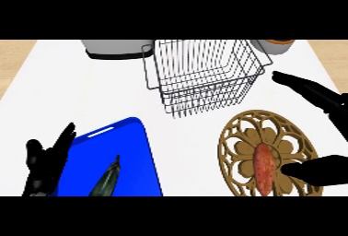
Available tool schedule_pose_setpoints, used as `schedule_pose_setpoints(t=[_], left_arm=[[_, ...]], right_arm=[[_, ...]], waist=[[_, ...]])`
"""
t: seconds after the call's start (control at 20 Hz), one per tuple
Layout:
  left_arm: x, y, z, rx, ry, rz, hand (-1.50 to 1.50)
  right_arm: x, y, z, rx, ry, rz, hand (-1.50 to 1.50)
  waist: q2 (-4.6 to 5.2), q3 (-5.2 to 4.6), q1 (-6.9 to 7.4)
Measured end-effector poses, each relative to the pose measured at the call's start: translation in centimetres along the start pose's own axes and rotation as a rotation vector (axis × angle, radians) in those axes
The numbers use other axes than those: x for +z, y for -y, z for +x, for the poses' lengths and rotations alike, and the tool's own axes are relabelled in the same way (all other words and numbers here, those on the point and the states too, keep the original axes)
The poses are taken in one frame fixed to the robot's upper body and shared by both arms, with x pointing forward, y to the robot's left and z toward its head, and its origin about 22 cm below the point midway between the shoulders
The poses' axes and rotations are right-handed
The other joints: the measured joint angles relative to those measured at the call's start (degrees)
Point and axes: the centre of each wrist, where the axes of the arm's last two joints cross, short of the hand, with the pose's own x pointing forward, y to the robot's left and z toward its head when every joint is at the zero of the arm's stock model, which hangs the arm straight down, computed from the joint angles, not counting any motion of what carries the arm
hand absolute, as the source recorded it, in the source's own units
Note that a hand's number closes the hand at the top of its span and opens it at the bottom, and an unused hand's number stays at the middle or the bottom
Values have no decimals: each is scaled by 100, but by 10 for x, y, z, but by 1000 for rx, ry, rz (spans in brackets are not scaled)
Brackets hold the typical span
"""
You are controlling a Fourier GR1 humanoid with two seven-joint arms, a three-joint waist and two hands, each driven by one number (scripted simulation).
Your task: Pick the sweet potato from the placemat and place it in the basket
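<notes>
The sweet potato (264,168) is seen lying on the round brown placemat (239,133), near the lower right of the white table (81,97). It is orange and long, and it lies along the middle of the placemat.

The right robot hand (319,99) is held over the right side of the placemat. Its fingers (292,79) are spread apart and stretched toward the basket, and its thumb (302,169) is seen just beside the sweet potato, at its lower right. Nothing is held by this hand.

The wire basket (204,76) is set behind the placemat, in the middle of the far side of the table. No food is seen in it.

The left robot hand (42,163) is seen at the lower left, with its fingers straight, apart and pointing up. It is just beside the left edge of a blue cutting board (129,147). A dark green vegetable (108,179) is laid on the board.
</notes>
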Motion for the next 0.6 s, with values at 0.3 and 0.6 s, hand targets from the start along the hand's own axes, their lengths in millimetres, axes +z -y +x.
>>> schedule_pose_setpoints(t=[0.3, 0.6], left_arm=[[3, 2, 0, 2, 6, -6, 0], [4, 1, 0, 7, 4, -9, 0]], right_arm=[[12, 59, 18, 166, -90, 173, -150], [23, 101, 30, 257, -172, 367, -150]], waist=[[11, 2, 30], [20, 6, 25]])
